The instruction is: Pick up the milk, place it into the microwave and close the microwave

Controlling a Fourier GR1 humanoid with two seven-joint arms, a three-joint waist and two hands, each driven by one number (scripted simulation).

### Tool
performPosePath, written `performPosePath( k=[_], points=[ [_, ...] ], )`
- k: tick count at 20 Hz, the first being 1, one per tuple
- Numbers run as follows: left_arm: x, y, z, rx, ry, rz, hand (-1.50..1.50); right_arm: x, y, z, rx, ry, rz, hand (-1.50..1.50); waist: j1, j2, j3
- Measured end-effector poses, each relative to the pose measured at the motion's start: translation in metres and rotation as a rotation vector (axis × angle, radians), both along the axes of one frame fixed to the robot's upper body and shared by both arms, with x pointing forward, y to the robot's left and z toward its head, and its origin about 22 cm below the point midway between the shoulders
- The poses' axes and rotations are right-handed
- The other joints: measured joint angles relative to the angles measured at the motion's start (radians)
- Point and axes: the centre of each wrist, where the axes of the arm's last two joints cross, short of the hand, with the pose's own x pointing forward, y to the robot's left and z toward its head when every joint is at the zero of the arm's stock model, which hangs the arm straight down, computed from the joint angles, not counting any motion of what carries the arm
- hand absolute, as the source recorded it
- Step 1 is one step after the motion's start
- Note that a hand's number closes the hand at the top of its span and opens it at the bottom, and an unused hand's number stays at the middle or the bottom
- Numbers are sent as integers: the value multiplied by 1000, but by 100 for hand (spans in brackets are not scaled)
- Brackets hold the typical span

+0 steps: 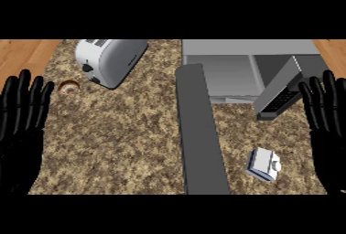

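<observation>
Speckled brown stone tops the counter (pixel 121 137), with wood flooring showing past its far corners. Toward the near right stands the milk (pixel 264 164), a small white carton seen upright from above, apart from everything else. Behind it stands the microwave (pixel 229 68), its door (pixel 278 91) swung out toward me on the left. A long grey strip (pixel 200 132) runs down the middle of the counter, and that is the open door.

The left robot hand (pixel 24 114) rests at the left edge, fingers straight up and holding nothing. The right robot hand (pixel 327 119) does likewise at the right edge.

As I see it, the trouble starts with the carton standing upright: fingers closing over it could push it along the stone or tip it over instead of lifting it. The open door juts out to the left of the milk, so a forearm carrying the carton in could knock it. Shutting it too soon could trap the carton if it sits near the opening.

Counting up: one milk carton, one microwave, one toaster (pixel 108 59) at the far left, one small round brown object (pixel 69 86) beside it, two hands.
</observation>
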Motion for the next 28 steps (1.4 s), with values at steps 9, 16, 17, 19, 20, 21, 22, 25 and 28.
performPosePath(
  k=[9,16,17,19,20,21,22,25,28],
  points=[
    [-10,0,-12,-50,58,30,-150,-26,43,-7,62,64,-68,-150,7,22,-7],
    [-31,3,-25,-119,108,28,-150,-51,80,-10,112,118,-11,-150,7,24,-7],
    [-33,4,-27,-120,111,26,-150,-54,84,-12,114,119,-16,-150,7,25,-7],
    [-46,9,-30,-124,113,22,-150,-55,90,-12,111,110,-43,-150,9,25,-7],
    [-49,9,-31,-127,114,20,-150,-55,91,-13,108,106,-62,-150,9,25,-7],
    [-53,10,-32,-127,118,23,-150,-57,89,-14,105,105,-84,-150,9,25,-7],
    [-57,9,-31,-127,120,24,-150,-57,86,-14,101,105,-103,-150,9,25,-7],
    [-61,17,-31,-128,122,25,-150,-60,88,-22,88,110,-159,-150,7,25,-7],
    [-66,13,-35,-134,121,21,-150,-58,79,-25,79,129,-207,-150,7,25,-7]
  ],
)
